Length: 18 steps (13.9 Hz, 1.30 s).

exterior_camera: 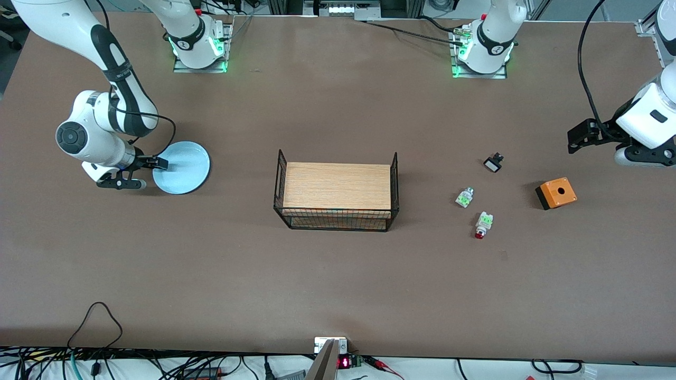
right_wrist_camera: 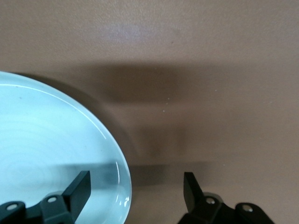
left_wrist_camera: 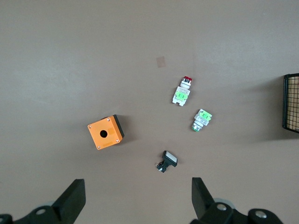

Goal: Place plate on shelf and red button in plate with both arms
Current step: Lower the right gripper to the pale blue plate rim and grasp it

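Plate (exterior_camera: 182,168) on table (exterior_camera: 338,274) at right arm's end; right claw (exterior_camera: 145,173) open, straddling its rim, one finger over the plate, one outside. Red button (exterior_camera: 482,225) lies near orange box (exterior_camera: 556,193). Left claw (left_wrist_camera: 135,205) wide open, empty, above those parts.

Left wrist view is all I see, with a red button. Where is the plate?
Observer: The plate lies at the right arm's end of the table.
Operator: Is somebody grabbing it?
Observer: The right gripper is open, one finger over the plate's rim, one outside it.
Operator: What's that wire thing at my edge?
Observer: A wire basket holding a wooden board, mid-table between the plate and the red button; your left gripper waits open above the left arm's end of the table.
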{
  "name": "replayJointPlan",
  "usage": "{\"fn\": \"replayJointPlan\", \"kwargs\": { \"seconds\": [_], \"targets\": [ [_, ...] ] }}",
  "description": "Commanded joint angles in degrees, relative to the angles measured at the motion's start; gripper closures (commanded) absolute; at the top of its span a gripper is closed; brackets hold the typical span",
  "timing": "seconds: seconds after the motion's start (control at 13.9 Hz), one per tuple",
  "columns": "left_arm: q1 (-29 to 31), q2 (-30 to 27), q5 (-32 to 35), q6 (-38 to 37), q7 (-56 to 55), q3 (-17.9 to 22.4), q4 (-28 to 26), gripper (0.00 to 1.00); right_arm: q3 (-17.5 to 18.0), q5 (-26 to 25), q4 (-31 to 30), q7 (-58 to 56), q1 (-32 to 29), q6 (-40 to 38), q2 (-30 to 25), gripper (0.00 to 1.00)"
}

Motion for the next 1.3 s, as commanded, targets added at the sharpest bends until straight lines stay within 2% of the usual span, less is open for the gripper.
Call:
{"fn": "replayJointPlan", "kwargs": {
  "seconds": [0.0, 0.07, 0.14, 0.22, 0.5, 0.72, 1.08, 1.23],
  "targets": [
    [0.34, 1.0, -0.35, -1.43, 0.07, -0.13, 2.48, 0.0, 0.51, -0.91, -0.32, -0.71, -0.88, 0.68, 0.05, 0.52],
    [0.26, 1.7, -0.36, -1.43, -0.01, -0.13, 2.66, 0.0, 0.51, -0.91, -0.32, -0.71, -0.88, 0.51, 0.49, 0.71],
    [0.17, 2.14, -0.36, -1.43, -0.1, -0.21, 3.18, 0.0, 0.51, -0.91, -0.32, -0.1, -0.7, 0.42, 0.58, 0.96],
    [0.17, 2.23, -0.36, -1.52, -0.1, -0.22, 3.53, 0.0, 0.51, -0.91, -0.32, 0.08, -0.62, 0.42, 0.67, 1.0],
    [0.17, 2.23, -0.36, -1.52, -0.02, -0.3, 3.62, 0.0, 0.51, -0.73, -0.32, 0.69, -0.7, -0.98, 0.32, 1.0],
    [0.17, 2.23, -0.27, -3.62, 0.25, -0.3, 3.8, 0.0, 0.6, -0.38, 0.29, 2.44, -0.53, -6.07, -2.22, 1.0],
    [0.17, 2.32, -0.27, -3.63, 0.25, -0.48, 3.8, 0.0, 0.95, 0.84, 4.94, 9.64, 3.07, -23.1, -11.27, 1.0],
    [0.17, 2.32, -0.27, -3.63, 0.25, -0.48, 3.8, 0.0, 0.95, 4.26, 9.76, 11.06, 3.87, -30.74, -12.95, 1.0]
  ]
}}
